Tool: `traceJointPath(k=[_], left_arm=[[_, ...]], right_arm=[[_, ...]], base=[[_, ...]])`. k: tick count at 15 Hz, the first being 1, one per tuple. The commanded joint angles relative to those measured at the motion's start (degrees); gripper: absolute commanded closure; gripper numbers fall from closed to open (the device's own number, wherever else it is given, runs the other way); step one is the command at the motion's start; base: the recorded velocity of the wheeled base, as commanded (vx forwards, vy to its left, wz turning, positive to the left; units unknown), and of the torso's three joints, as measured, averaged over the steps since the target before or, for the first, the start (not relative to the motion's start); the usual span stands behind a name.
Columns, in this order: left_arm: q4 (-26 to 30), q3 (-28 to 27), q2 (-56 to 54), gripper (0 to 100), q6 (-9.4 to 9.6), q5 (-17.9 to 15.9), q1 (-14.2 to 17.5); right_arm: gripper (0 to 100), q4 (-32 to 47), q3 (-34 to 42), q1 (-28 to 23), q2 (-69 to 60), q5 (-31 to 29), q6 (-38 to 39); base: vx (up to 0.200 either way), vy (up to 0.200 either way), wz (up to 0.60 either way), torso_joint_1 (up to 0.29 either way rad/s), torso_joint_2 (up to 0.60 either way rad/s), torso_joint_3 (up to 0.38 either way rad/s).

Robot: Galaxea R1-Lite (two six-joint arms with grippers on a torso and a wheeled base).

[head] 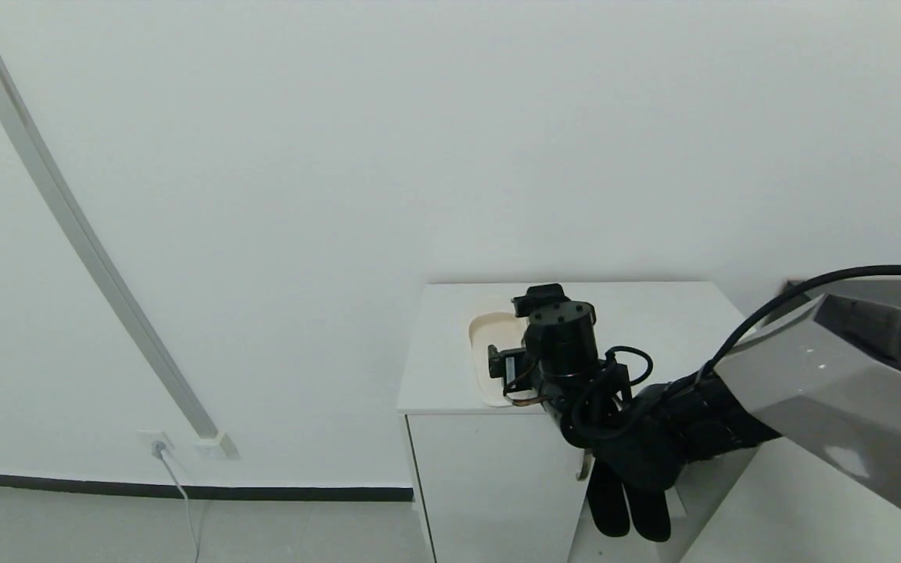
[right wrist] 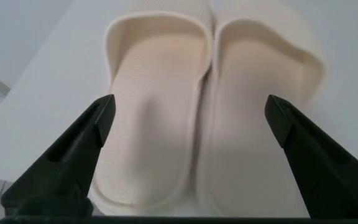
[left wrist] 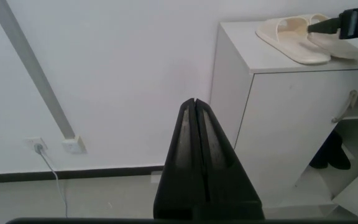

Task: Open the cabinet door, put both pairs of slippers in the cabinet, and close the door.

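Observation:
A pair of cream slippers [right wrist: 210, 124] lies side by side on top of the white cabinet [head: 489, 477]. My right gripper [right wrist: 190, 106] is open, one finger on each side of the pair, not touching. From the left wrist view that gripper [left wrist: 345, 23] sits over the cream slippers [left wrist: 294, 38]. The cabinet's right side stands open, and a black pair of slippers [left wrist: 331, 152] rests on a shelf inside. In the head view my right wrist hides most of the cream pair [head: 489, 344]. My left gripper [left wrist: 194, 106] is shut and empty, held low to the left of the cabinet.
A metal handle [left wrist: 347, 106] sits on the cabinet's front panel. The cabinet backs onto a white wall with a slanted cable duct [head: 75, 227] and a socket with a plugged cord [head: 157, 446]. Grey floor lies left of the cabinet.

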Motion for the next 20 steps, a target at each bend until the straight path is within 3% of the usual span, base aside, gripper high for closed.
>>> traceJointPath(k=[1,7,11,12,20], left_arm=[[0.0,0.1,0.1,100,-0.09,0.0,0.0],[0.0,0.0,0.1,100,0.00,0.0,0.0],[0.0,0.0,0.1,100,0.00,0.0,0.0],[0.0,0.0,0.1,100,0.00,0.0,0.0],[0.0,0.0,0.1,100,0.00,0.0,0.0]], right_arm=[[0,-0.1,-4.3,-1.1,4.7,0.3,-0.1],[0,0.5,-14.1,-4.0,11.3,1.8,-0.6],[0,0.4,-16.0,-4.1,13.4,2.5,-1.7],[100,0.3,-16.1,-4.1,13.5,2.5,-1.7],[100,-0.1,-16.7,-4.7,13.3,2.5,-1.7]], base=[[0.000,0.000,0.00,0.000,0.00,0.000],[0.000,0.000,0.00,0.000,0.00,0.000],[0.000,0.000,0.00,0.000,0.00,0.000],[0.000,0.000,0.00,0.000,0.00,0.000],[0.000,0.000,0.00,0.000,0.00,0.000]])
